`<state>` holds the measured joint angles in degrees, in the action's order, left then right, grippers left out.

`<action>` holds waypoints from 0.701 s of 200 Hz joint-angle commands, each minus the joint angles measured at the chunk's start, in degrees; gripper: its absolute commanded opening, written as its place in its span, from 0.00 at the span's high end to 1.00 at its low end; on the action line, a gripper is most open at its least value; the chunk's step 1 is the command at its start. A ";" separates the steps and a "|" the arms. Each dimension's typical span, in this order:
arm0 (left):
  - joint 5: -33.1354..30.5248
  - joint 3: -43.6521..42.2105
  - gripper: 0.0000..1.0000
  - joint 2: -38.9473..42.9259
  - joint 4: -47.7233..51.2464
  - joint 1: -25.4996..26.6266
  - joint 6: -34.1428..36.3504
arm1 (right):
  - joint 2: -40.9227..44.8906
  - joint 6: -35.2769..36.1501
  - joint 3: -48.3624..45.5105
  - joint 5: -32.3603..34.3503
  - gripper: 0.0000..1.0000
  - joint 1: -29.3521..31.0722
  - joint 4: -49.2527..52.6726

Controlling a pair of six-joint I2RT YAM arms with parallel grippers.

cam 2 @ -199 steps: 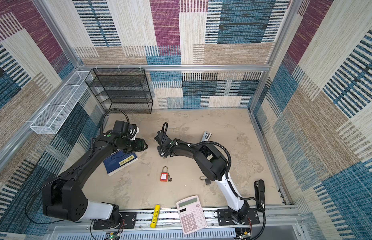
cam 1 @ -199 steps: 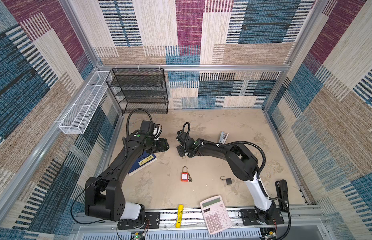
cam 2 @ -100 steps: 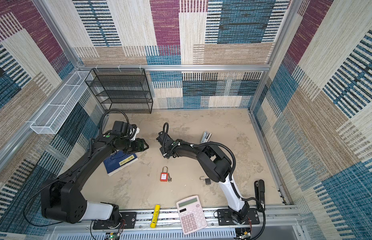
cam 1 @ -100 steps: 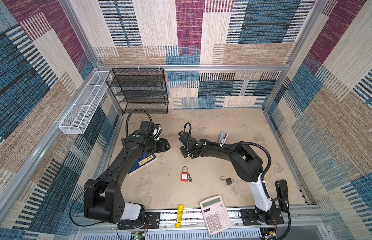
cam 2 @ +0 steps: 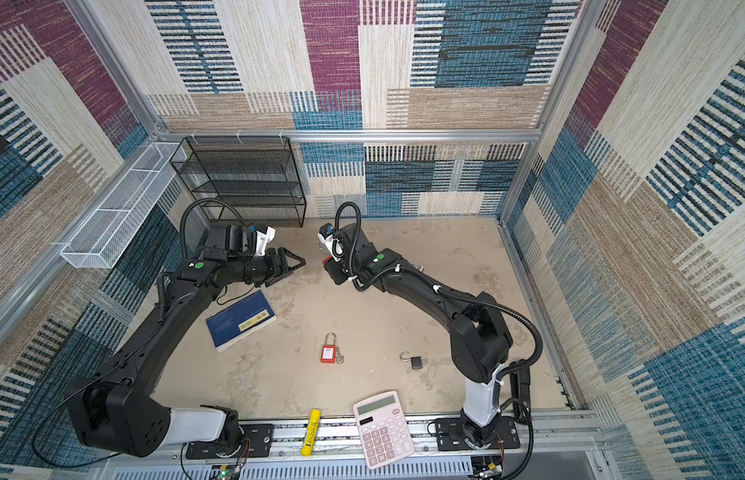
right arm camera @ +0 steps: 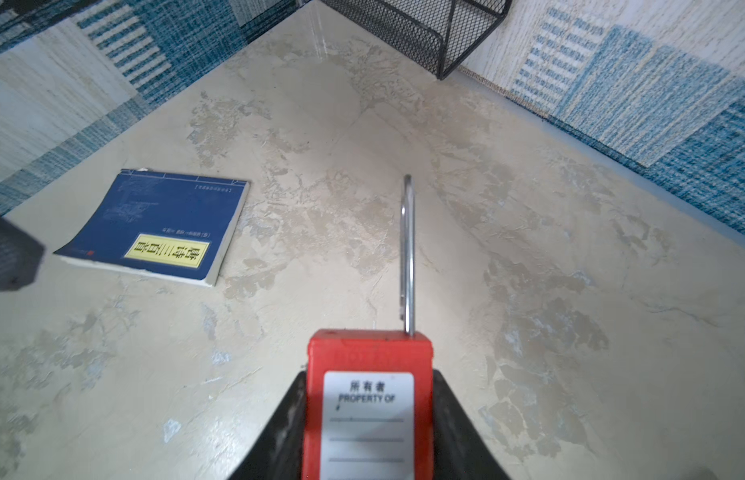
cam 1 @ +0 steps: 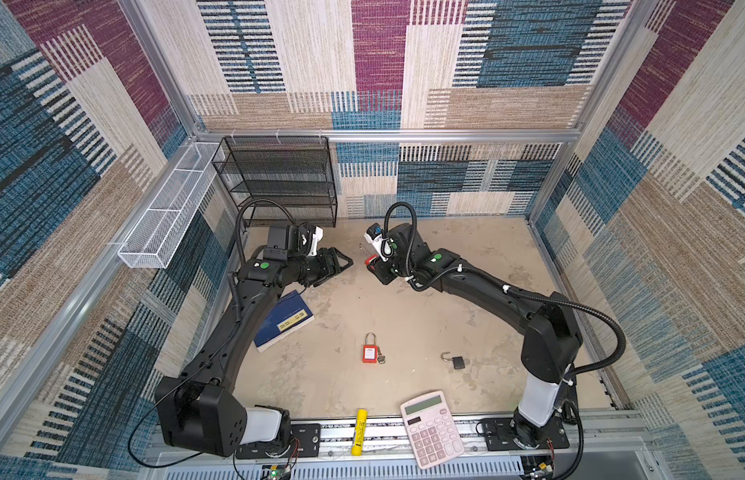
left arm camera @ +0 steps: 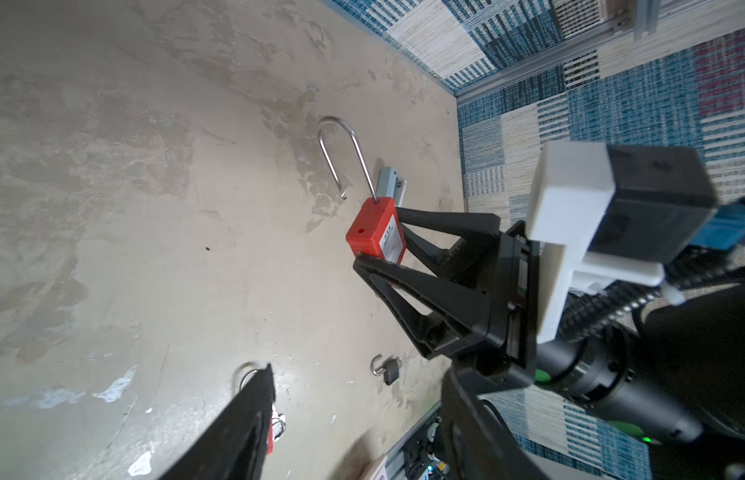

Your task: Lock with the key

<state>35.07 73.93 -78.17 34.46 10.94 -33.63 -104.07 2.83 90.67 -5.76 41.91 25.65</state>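
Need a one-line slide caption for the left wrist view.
Right gripper holds a red padlock, shackle open, above the table.

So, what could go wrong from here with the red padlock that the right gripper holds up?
1. The right gripper pinches the red padlock only by its sides, in the air, so a push on the open shackle may twist it loose.
2. The left gripper is open and empty. The keys lie on the table beside a second red padlock, so locking may stall.
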 commanded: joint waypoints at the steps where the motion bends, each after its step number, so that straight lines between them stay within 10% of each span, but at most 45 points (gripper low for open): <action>1: 3.88 -0.15 0.35 0.12 -2.70 0.31 -3.68 | 2.88 3.04 -0.89 -8.04 0.68 -0.16 1.95; 140: 8.01 -2.10 0.47 -2.39 -11.97 4.56 -8.74 | 8.15 5.24 -1.57 -11.48 0.68 -0.20 -0.71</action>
<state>41.36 71.40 -79.85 25.74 14.74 -40.75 -97.21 6.98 90.13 -16.43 41.76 28.51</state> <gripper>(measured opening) 0.536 0.414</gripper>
